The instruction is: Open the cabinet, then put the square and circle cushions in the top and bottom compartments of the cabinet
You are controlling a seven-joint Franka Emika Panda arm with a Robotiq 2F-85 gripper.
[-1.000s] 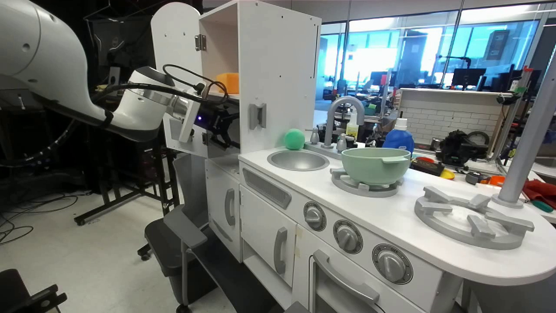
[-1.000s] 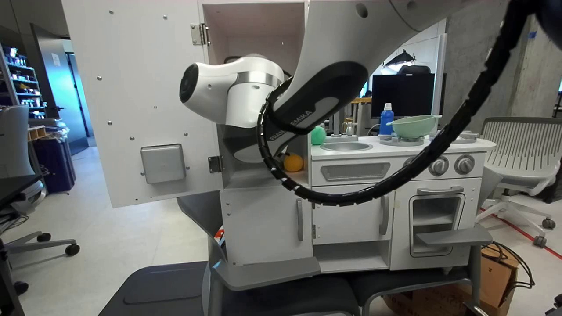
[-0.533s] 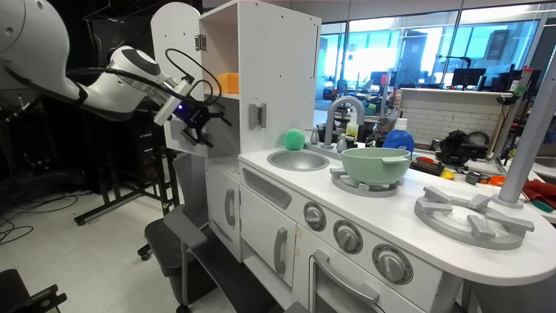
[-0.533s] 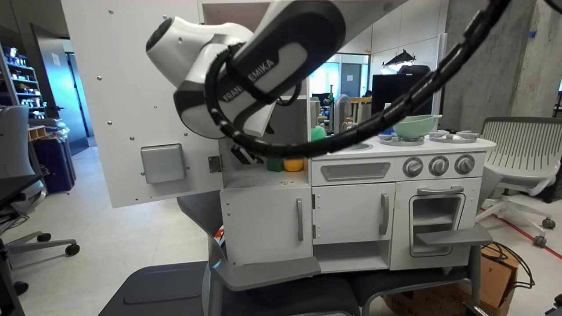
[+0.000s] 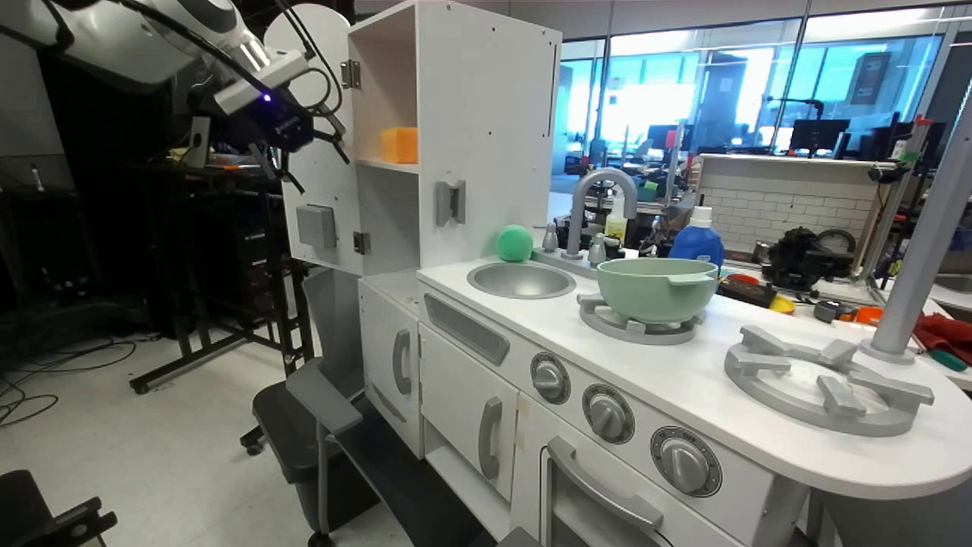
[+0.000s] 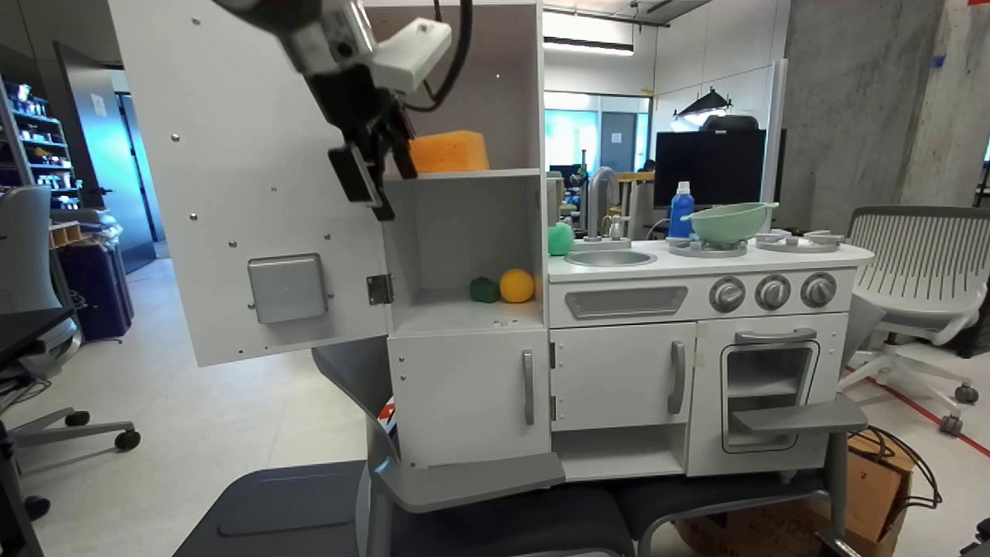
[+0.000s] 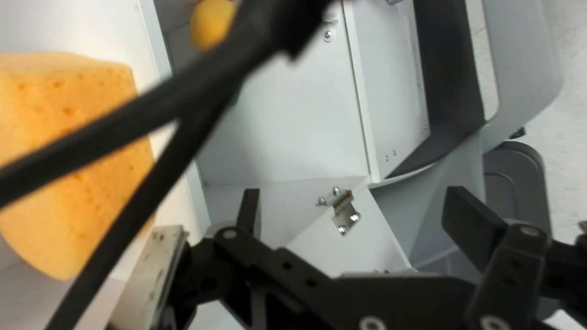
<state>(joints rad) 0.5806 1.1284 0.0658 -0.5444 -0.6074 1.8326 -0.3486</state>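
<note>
Jaws spread wide, nothing between them: my gripper [image 7: 353, 213] hangs outside the cabinet [image 5: 486, 144], toward the upper left in both exterior views. The orange square cushion [image 6: 448, 152] sits on the shelf [image 6: 514, 174] in the top compartment [image 6: 506, 100], upper middle of an exterior view; the round yellow cushion [image 6: 517, 285] lies lower, near that frame's centre, in the bottom compartment [image 6: 479, 224], a dark green piece [image 6: 485, 290] just beside it. Outward from them, the door [image 6: 240, 170] stands swung open at the frame's left. I judge the door opened and both cushions placed, which puts me at the final clearing step. Next calls for drawing straight back, clear of the orange square cushion and the door.
</note>
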